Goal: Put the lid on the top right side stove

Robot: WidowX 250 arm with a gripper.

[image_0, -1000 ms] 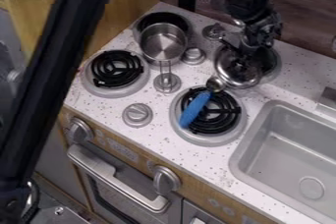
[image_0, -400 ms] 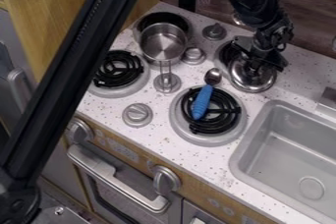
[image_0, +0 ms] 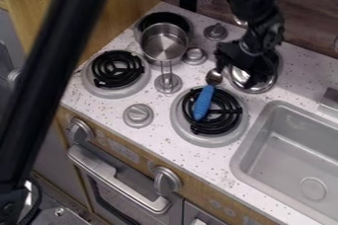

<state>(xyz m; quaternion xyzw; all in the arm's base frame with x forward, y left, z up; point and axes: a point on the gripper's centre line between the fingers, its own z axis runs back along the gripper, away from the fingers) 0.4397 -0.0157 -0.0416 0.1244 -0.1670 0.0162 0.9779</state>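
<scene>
My gripper (image_0: 245, 67) hangs over the top right burner (image_0: 280, 65), open, with its fingers spread above the shiny metal lid (image_0: 248, 84). The lid lies at the near side of that burner, and its front edge shows below the gripper. Its knob and much of the burner are hidden by the gripper.
A blue-handled spoon (image_0: 203, 102) lies across the front right burner (image_0: 228, 136), its bowl near the lid. A metal pot (image_0: 163, 42) stands at the back left, the front left burner (image_0: 104, 91) is bare, and a sink (image_0: 290, 140) lies at the right.
The lid has shifted right and slightly toward the camera, and the spoon has turned more upright. My gripper went right with the lid, then back a little left and turned, leaving the lid nearly in place.
</scene>
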